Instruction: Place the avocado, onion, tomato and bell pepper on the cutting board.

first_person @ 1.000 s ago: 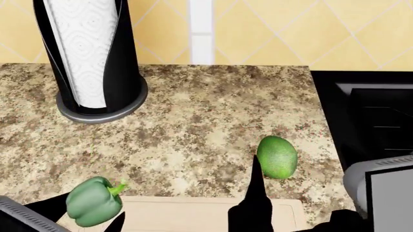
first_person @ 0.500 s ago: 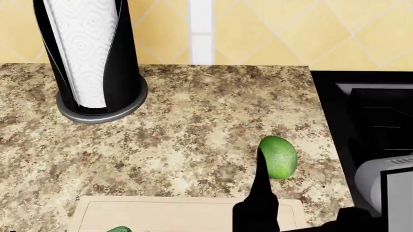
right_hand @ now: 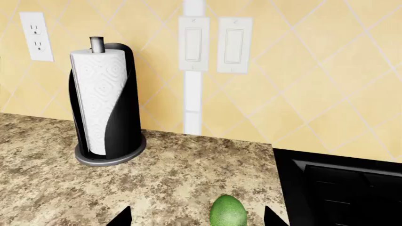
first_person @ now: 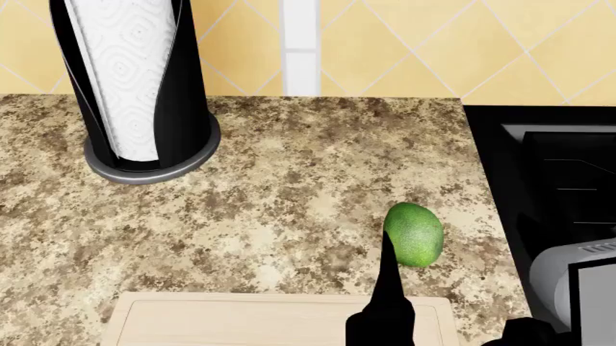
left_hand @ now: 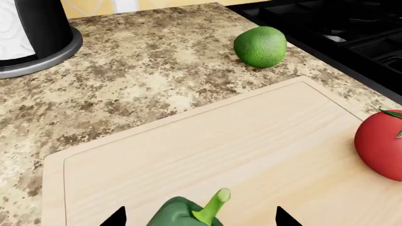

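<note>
The pale wood cutting board lies on the counter; its far edge shows in the head view. The green bell pepper sits on the board between the wide-apart fingers of my open left gripper; neither finger touches it. The red tomato rests on the board's stove-side end. The avocado lies on the counter beyond the board, also in both wrist views. My open right gripper is just short of it, one black finger beside it. The onion is out of view.
A black paper towel holder stands at the counter's back left. A black stove adjoins the counter on the right, close to the avocado. A tiled wall with switches and an outlet is behind.
My left gripper and the bell pepper dropped down out of the head view onto the board. My right gripper's finger stayed beside the avocado.
</note>
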You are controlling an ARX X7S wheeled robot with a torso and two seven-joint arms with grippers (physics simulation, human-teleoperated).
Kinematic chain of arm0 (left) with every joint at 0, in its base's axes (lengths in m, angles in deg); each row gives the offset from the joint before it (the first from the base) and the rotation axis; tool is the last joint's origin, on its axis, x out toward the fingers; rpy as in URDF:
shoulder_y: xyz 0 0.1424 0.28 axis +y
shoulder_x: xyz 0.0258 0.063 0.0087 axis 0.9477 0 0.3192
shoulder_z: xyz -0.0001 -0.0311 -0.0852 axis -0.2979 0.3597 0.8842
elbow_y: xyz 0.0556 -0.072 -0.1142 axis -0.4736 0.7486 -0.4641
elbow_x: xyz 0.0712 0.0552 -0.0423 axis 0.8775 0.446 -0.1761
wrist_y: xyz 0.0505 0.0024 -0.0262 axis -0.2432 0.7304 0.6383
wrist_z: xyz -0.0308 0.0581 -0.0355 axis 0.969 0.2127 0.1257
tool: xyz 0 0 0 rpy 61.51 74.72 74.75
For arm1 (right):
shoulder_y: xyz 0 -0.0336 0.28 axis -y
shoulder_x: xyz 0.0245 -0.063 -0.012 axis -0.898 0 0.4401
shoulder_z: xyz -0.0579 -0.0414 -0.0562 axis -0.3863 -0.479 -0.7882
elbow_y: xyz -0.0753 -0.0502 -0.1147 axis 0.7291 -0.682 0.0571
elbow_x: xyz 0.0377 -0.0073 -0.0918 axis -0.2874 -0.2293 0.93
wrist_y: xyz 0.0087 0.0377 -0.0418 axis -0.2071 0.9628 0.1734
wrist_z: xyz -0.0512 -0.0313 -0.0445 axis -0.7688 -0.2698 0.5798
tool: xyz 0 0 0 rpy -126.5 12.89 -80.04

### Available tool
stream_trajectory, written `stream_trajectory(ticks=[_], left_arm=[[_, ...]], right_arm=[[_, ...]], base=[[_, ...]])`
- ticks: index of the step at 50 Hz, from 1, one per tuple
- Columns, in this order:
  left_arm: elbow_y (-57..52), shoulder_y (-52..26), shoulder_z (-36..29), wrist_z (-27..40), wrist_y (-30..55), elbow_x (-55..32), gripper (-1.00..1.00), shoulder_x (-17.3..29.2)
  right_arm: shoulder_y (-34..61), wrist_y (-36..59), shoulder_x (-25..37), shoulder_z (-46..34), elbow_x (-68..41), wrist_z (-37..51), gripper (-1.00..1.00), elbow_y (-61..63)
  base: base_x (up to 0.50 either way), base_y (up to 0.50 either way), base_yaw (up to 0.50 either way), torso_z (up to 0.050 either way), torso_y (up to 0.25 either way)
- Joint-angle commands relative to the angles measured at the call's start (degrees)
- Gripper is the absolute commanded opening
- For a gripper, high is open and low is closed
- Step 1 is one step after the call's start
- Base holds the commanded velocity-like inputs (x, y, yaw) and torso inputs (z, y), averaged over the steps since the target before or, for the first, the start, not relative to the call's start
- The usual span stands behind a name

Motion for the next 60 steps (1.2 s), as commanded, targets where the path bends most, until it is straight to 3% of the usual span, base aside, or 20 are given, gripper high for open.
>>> stream_trajectory(ticks=[1, 7, 11, 14, 18, 21, 26, 45, 54, 56, 57, 60], left_arm=[[-0.6, -0.3, 1.7, -0.3, 0.3, 0.7, 1.00, -0.8], [-0.8, -0.7, 1.9, -0.2, 0.3, 0.6, 1.00, -0.4], [-2.8, -5.1, 3.2, 2.8, 0.9, -3.2, 1.00, 0.2], [-4.9, -12.2, 4.7, 7.2, 1.6, -9.1, 1.00, 0.9], [-7.4, -29.1, 7.5, 15.2, 1.1, -21.8, 1.00, 3.0], [-7.7, -37.6, 8.9, 18.9, -0.3, -27.7, 1.00, 3.6], [-7.2, -43.4, 10.2, 21.1, -0.7, -30.8, 1.00, 5.0], [-7.2, -32.9, 15.7, 21.9, -3.6, -26.3, 1.00, 13.7], [-11.3, -30.2, 16.1, 28.9, -5.7, -31.1, 1.00, 17.3], [-11.6, -26.1, 22.1, 32.9, -1.3, -35.2, 1.00, 14.1], [-11.6, -22.6, 28.5, 37.0, 3.6, -39.8, 1.00, 10.4], [-11.6, -13.9, 40.4, 38.0, 9.6, -44.4, 1.00, 8.2]], right_arm=[[-0.1, 0.1, -1.2, 1.4, 1.3, -1.6, 1.00, -0.2], [0.3, 0.3, -1.6, 0.8, 1.6, -1.5, 1.00, -0.3], [0.8, 0.2, -1.8, 0.4, 1.6, -1.2, 1.00, -0.4], [1.5, 0.2, -1.9, 0.1, 1.5, -1.1, 1.00, -0.5], [2.1, 0.3, -2.3, -0.4, 1.8, -1.1, 1.00, -0.7], [3.0, 0.5, -2.7, -0.9, 2.1, -1.2, 1.00, -1.0], [4.4, 0.9, -3.1, -1.5, 2.7, -1.7, 1.00, -1.8], [10.8, 4.9, -8.8, -6.7, 9.5, -6.7, 1.00, -8.4], [9.7, 5.6, -10.4, -6.7, 12.5, -10.1, 1.00, -9.0], [8.7, 5.7, -10.7, -6.3, 13.6, -11.2, 1.00, -9.0], [8.1, 5.6, -10.9, -6.0, 14.0, -11.8, 1.00, -8.9], [7.0, 5.6, -11.1, -5.6, 15.2, -13.0, 1.00, -8.8]], base=[[0.00, 0.00, 0.00, 0.000, 0.000], [0.00, 0.00, 0.00, 0.000, 0.000], [0.00, 0.00, 0.00, 0.000, 0.000], [0.00, 0.00, 0.00, 0.000, 0.000], [0.00, 0.00, 0.00, 0.000, 0.000], [0.00, 0.00, 0.00, 0.000, 0.000], [0.00, 0.00, 0.00, 0.000, 0.000], [0.00, 0.00, 0.00, 0.000, 0.000], [0.00, 0.00, 0.00, 0.000, 0.000], [0.00, 0.00, 0.00, 0.000, 0.000], [0.00, 0.00, 0.00, 0.000, 0.000], [0.00, 0.00, 0.00, 0.000, 0.000]])
